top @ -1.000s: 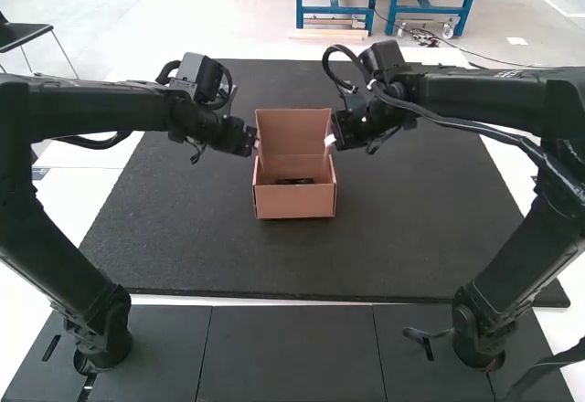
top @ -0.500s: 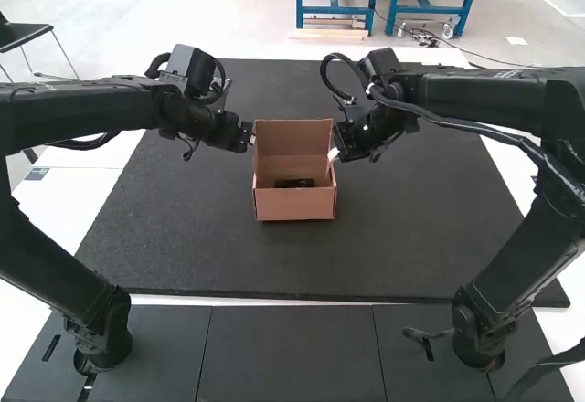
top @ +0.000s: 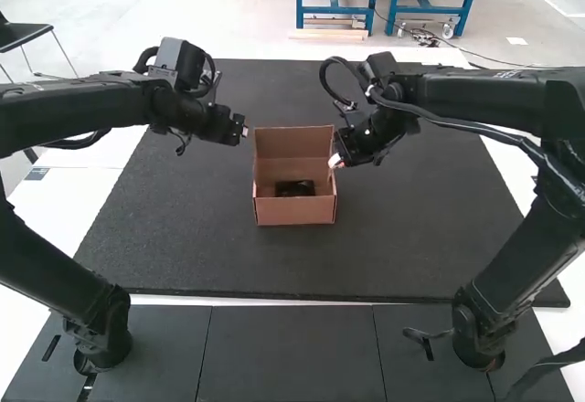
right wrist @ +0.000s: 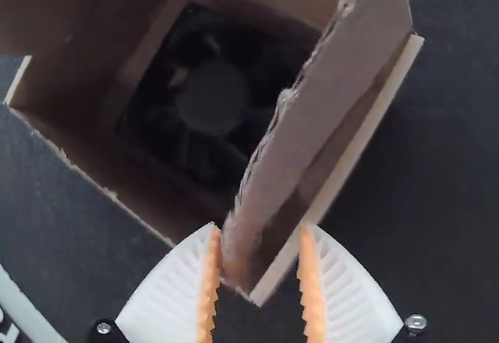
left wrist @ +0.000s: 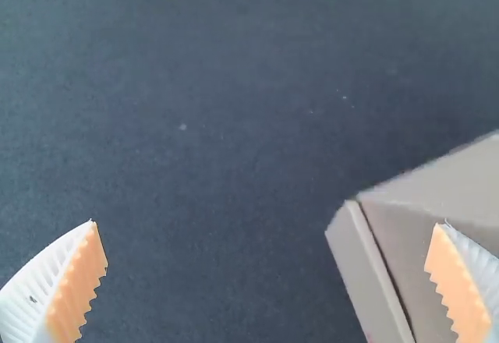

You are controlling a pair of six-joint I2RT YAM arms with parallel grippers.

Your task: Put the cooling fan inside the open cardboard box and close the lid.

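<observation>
Cooling fan point(right wrist: 207, 101) lies inside the cardboard box point(top: 294, 206); right hand point(right wrist: 256, 238) opens its jaws at the upright side flap point(right wrist: 327, 101), while left hand point(left wrist: 265, 228) hovers open beside the box.

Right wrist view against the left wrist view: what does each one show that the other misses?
Only the right wrist view: the cooling fan lying inside the open cardboard box, and the right arm's jaws opening at an upright side flap. Only the left wrist view: the left arm's jaws spread wide, holding nothing, over a broad stretch of black mat, with one cardboard corner beside one jaw. Both: cardboard, the black mat, and white ribbed fingers with orange pads.
</observation>
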